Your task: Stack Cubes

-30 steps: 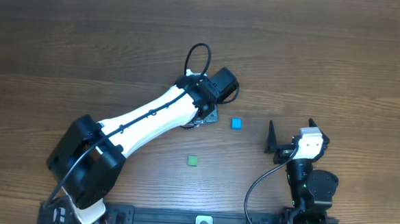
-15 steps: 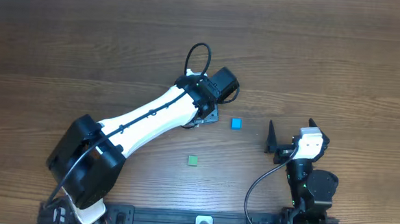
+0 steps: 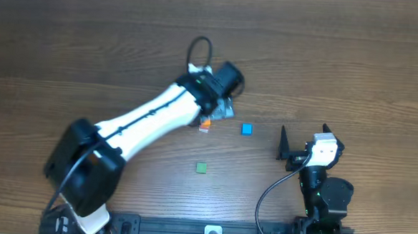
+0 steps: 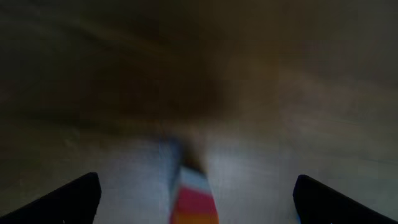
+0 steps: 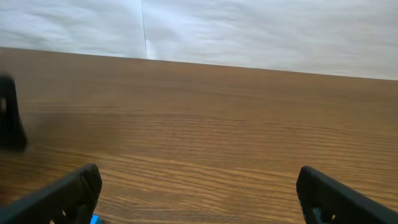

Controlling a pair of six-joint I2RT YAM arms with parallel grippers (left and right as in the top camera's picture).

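Hidden: orange cube (image 3: 205, 123) half under the left wrist and blurred; blue cube (image 3: 246, 129) just beside it.
Left gripper (image 4: 196, 186): fingers wide apart, straddling the orange cube.
Right gripper (image 3: 303, 133): fingers spread, near its base.
Room: green cube (image 3: 201, 168) alone, nearer the bases.
Surface: brown wooden table (image 3: 355, 60), pale wall (image 5: 261, 34) behind.

We see a matt, grained wooden table (image 3: 356, 53), smooth white plastic shelling the left arm (image 3: 151, 117), and matt black plastic on the right gripper (image 3: 303, 130).
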